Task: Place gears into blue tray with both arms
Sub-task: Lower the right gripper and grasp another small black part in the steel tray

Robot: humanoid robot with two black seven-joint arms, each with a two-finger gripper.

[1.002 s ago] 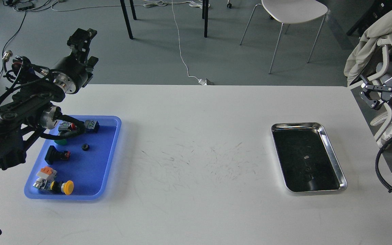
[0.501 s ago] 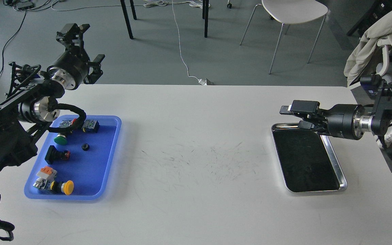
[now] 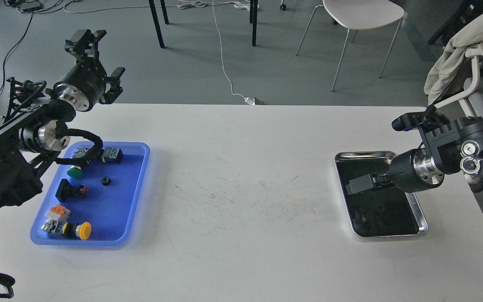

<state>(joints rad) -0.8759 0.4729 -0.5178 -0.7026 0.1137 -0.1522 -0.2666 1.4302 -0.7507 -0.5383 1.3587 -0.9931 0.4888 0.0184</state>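
The blue tray sits at the table's left. One small black gear lies on its floor near the middle. My left gripper is raised beyond the tray's far end, above the table's back edge, pointing about level with its prongs apart and nothing in them. My right gripper reaches in from the right and dips low over the silver tray. It is seen side-on, one grey finger covering the other. Faint small dark shapes lie on that tray's dark bottom; I cannot tell whether they are gears.
Push-button switches share the blue tray: a green one, a yellow one, a black and red one. A white chair and a floor cable lie beyond the table. A cloth-draped chair stands at the right.
My right arm swung in from the right edge, passed above the silver tray and dropped its gripper low into it. My left gripper turned and shifted slightly left and up.
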